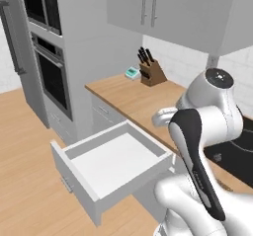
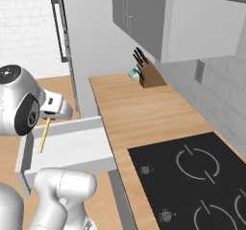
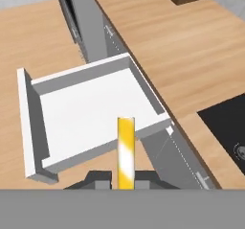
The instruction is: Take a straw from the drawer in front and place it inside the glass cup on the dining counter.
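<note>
Thin straw (image 3: 126,151): yellow with pale bands. Open box drawer (image 1: 116,161): white inside, light-grey front. Wooden worktop (image 2: 144,111): light brown. Inset hob (image 2: 192,176): black. Knife block (image 1: 152,73): brown, black handles.

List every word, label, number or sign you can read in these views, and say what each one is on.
None is readable; no text shows on any surface.
The small teal and white device beside the brown wooden knife block: too small and blurred to tell whether it carries text.
The black glass cooktop: ring outlines, no characters.
The pale yellow straw and open white drawer: no markings.
</note>
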Controlling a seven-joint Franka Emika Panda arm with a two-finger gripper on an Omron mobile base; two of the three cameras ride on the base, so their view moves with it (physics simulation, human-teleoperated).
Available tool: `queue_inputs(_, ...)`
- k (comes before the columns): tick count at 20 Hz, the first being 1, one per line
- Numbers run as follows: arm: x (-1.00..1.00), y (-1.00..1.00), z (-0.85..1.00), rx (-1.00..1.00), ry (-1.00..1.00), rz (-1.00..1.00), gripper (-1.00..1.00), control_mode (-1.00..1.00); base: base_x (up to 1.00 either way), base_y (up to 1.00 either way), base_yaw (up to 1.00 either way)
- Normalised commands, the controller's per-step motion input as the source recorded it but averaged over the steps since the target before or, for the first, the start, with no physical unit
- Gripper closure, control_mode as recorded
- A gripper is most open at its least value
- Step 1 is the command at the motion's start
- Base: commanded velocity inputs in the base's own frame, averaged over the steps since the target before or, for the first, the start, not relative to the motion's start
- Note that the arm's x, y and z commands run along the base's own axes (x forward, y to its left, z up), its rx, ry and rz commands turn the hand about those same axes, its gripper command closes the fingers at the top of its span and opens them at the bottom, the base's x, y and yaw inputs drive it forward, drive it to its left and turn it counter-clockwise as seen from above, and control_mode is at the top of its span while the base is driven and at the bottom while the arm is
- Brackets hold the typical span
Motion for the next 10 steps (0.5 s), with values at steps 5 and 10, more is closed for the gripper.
queue_inputs(5, 0.0, 0.0, 0.0, 0.0, 0.0, 0.0, 1.0, 1.0, -1.0, 0.06, -0.02)
queue_inputs(10, 0.0, 0.0, 0.0, 0.0, 0.0, 0.0, 1.0, 1.0, -0.79, 0.61, 0.52)
